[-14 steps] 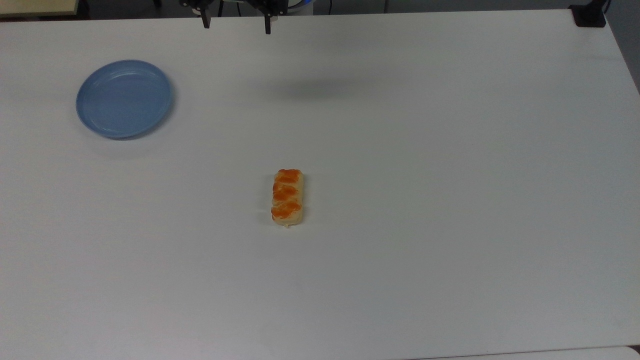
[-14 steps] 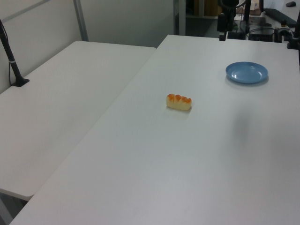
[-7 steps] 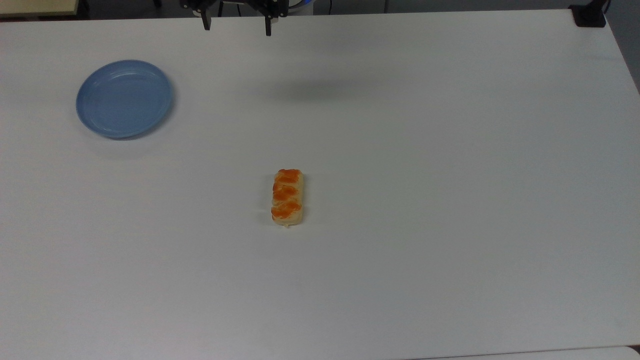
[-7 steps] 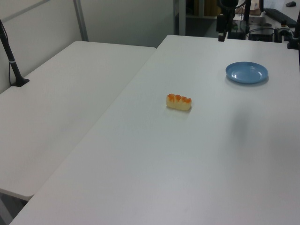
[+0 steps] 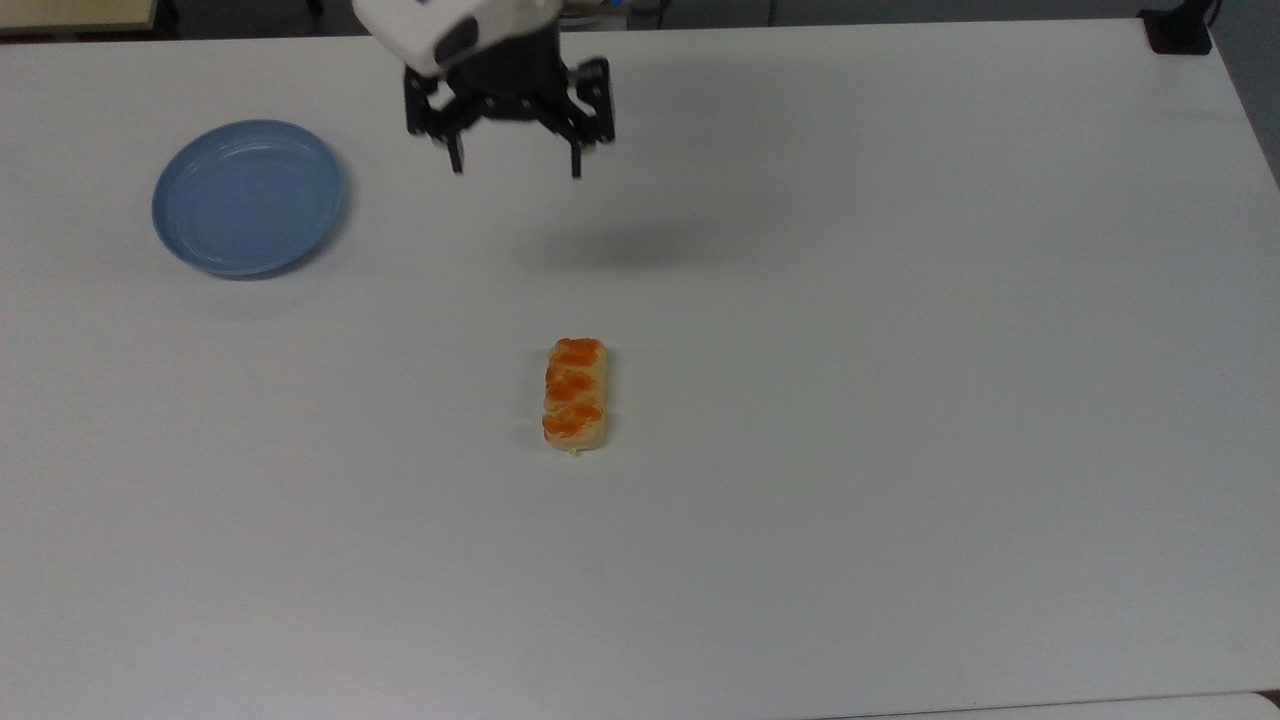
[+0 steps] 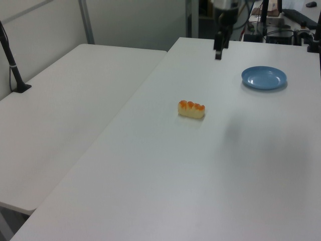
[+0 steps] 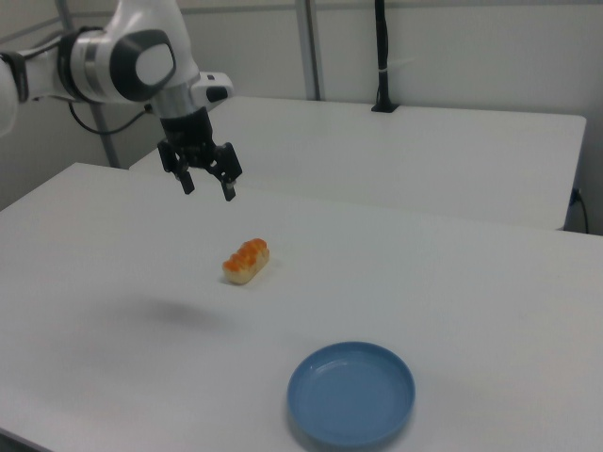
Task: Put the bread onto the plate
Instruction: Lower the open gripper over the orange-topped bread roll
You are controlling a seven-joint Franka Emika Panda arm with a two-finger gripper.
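Observation:
The bread (image 5: 575, 395) is a small pale-yellow loaf with orange glazed patches, lying on the white table near its middle; it also shows as the bread (image 6: 191, 109) and the bread (image 7: 247, 261). The light-blue round plate (image 5: 249, 196) sits bare toward the top view's left, also seen as the plate (image 6: 264, 78) and the plate (image 7: 351, 393). My gripper (image 5: 516, 168) hangs open in the air with nothing between its fingers, above the table right of the plate and up from the bread in the top view. It appears too as the gripper (image 7: 208, 186) and the gripper (image 6: 217, 54).
The white table (image 5: 900, 400) spreads wide around the bread. A second white table (image 6: 65, 115) adjoins it on the left view's left. A black post (image 6: 11, 63) stands on that second table. Cables and equipment (image 6: 291, 30) sit beyond the far edge.
The arm has swung in over the table: the gripper moved from the top view's upper edge down toward the bread, still open. Bread and plate have not moved.

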